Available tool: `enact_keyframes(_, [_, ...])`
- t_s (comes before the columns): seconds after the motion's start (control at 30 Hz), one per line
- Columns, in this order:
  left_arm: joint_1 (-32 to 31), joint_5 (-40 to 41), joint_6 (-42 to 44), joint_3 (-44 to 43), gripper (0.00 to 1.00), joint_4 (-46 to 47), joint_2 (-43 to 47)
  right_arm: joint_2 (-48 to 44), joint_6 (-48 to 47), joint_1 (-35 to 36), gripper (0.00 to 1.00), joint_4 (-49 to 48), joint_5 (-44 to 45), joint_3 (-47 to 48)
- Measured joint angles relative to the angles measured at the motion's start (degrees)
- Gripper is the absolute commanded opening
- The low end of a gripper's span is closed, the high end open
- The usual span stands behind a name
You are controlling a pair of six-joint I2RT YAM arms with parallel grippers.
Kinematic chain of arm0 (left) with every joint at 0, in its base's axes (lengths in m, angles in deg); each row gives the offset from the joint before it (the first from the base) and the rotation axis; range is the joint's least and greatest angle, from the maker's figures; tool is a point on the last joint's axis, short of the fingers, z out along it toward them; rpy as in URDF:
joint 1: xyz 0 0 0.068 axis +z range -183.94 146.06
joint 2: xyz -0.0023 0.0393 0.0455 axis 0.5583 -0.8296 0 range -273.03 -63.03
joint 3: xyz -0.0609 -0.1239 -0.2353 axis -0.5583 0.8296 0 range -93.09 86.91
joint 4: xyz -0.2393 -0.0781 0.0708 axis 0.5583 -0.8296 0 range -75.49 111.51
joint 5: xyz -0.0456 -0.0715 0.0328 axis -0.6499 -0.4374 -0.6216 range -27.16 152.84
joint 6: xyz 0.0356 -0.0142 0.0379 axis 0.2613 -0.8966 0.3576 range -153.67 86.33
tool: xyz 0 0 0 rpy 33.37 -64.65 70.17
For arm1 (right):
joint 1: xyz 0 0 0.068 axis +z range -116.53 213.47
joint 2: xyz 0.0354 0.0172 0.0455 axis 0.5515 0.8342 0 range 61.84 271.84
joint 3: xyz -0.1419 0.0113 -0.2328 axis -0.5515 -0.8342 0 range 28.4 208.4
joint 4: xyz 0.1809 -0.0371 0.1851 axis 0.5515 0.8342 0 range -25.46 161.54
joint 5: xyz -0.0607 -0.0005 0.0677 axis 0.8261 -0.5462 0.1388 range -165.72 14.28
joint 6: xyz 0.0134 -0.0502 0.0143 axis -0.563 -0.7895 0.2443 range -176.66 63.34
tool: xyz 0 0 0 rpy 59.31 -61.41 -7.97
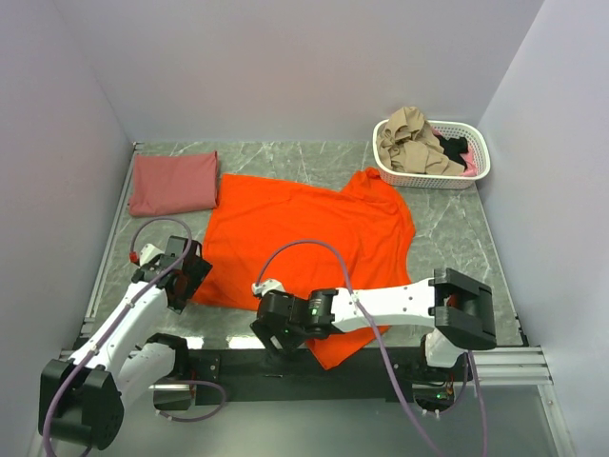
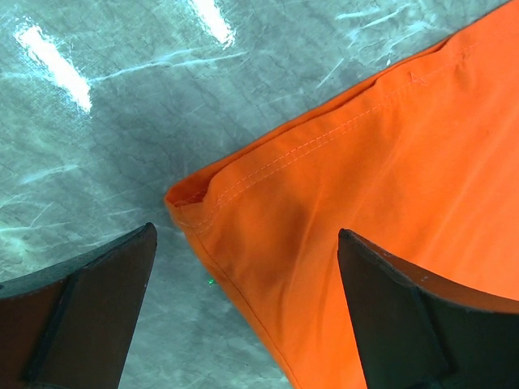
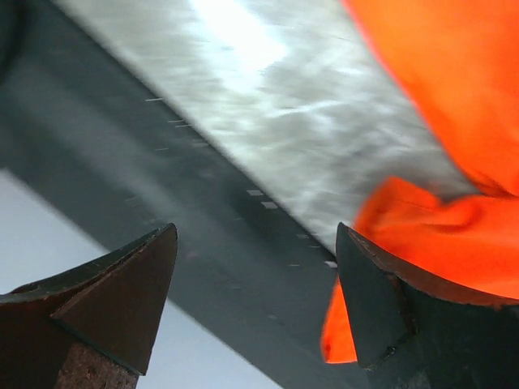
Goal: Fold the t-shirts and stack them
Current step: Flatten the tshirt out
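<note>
**Orange cloth sprawled, both claws agape**

Across the middle of the grey table [image 1: 447, 238], an orange shirt [image 1: 304, 238] laid out mostly flat, save for a flap spilling over the near edge. At the far left, just beside it, a brick-red shirt [image 1: 173, 183] already folded to a rectangle. At the far right, a white basket [image 1: 428, 179] heaped with more clothes.

Over the orange shirt's near-left corner, the left claw [image 2: 247, 243] spread wide and grasping nothing, with the stitched hem in the gap between its fingers. By the hanging flap at the near edge, the right claw [image 3: 255, 243] likewise released, one finger just beside the cloth.

Probably set to pinch both near corners for a first fold. Risks from here:

- Closing on too thin a bite of hem and losing it mid-lift.
- Scraping the hard tabletop if brought down too flat.
- Tugging the flap further off the edge and skewing the whole shirt.
- Raising the two sides unevenly and pressing a wrinkle into the fold.
</note>
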State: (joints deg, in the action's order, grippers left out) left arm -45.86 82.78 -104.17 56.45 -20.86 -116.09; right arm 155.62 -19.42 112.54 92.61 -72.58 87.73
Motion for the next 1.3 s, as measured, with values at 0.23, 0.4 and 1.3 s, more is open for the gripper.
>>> enact_keyframes(0.23, [0.0, -0.3, 0.5, 0.0, 0.99, 0.7, -0.6, -6.4, 1.5, -0.7, 0.88, -1.1, -0.5, -3.8])
enact_keyframes(0.4, [0.0, -1.4, 0.9, 0.0, 0.99, 1.8, -0.6, -19.3, 7.3, -10.6, 0.88, -1.2, -1.6, -15.0])
enact_keyframes(1.3, [0.1, -1.2, 0.9, -1.4, 0.99, 2.3, -6.1, -9.4, 0.2, -56.5, 0.90, -3.7, -5.7, -15.4])
